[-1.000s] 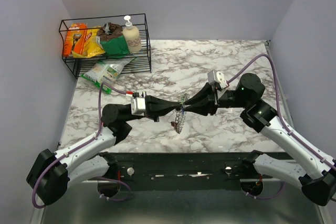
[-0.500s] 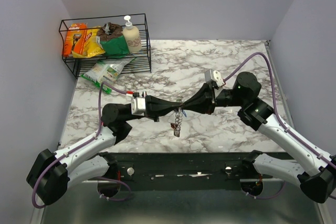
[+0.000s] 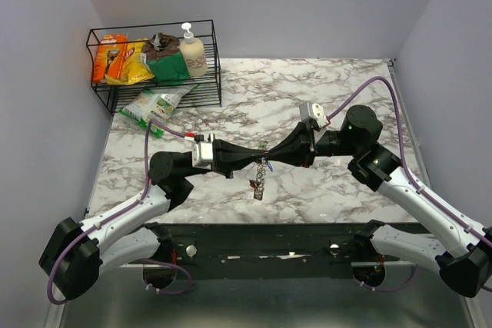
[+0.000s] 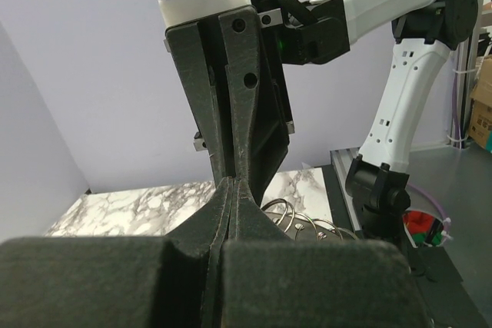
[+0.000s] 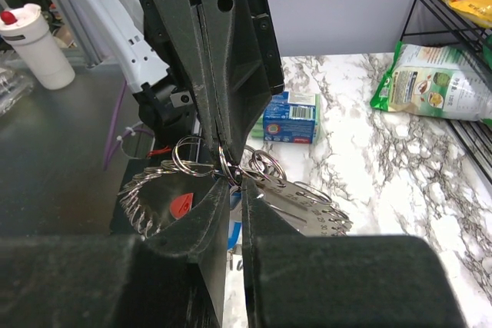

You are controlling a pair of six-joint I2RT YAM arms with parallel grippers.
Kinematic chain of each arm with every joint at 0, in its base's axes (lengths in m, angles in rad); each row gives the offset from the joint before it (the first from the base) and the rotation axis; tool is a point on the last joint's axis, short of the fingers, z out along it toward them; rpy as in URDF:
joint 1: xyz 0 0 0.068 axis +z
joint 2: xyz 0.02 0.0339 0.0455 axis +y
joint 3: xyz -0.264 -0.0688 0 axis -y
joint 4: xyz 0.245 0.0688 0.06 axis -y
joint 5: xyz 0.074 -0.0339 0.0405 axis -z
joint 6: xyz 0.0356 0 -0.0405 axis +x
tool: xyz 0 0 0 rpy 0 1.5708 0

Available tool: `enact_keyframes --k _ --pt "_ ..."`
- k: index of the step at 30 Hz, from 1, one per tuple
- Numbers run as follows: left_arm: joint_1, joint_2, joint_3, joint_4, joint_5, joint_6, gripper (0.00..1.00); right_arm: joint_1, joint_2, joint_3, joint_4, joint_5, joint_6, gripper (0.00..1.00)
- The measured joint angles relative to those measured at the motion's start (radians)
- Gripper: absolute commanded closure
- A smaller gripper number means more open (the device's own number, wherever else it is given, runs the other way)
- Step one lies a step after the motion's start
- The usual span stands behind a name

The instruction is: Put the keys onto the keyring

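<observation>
The right gripper, narrower than a second ago, is a slit at the keyring hanging over the table from the shut left gripper. Whether it grips yet I cannot tell; if so, threading can start

The keyring is being held off the table, slightly toward 6 o'clock from its middle. It is hanging edge-on below the spot where the left gripper, reaching from 9 o'clock, and the right gripper, from 3 o'clock, are being set tip to tip.

From the right wrist it is being shown as silvery-grey, with a jagged, toothed rim fanning toward 8 and 4 o'clock. Small wire loops are being bunched at the clamped left fingertips.

Of the keys, only one red head and one blue one are being made out. Whether the right jaws, narrowly gapped, are gripping anything cannot be told.
</observation>
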Motion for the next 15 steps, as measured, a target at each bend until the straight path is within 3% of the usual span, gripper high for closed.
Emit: enact_keyframes --k 8,15 --pt "0.000 -0.002 0.000 -0.026 0.001 0.008 1.00 0.000 0.001 0.000 -0.060 0.002 -0.039 0.73" --pt "0.000 -0.008 0.000 -0.031 0.000 0.017 1.00 0.000 0.001 0.000 -0.087 0.002 -0.051 0.72"
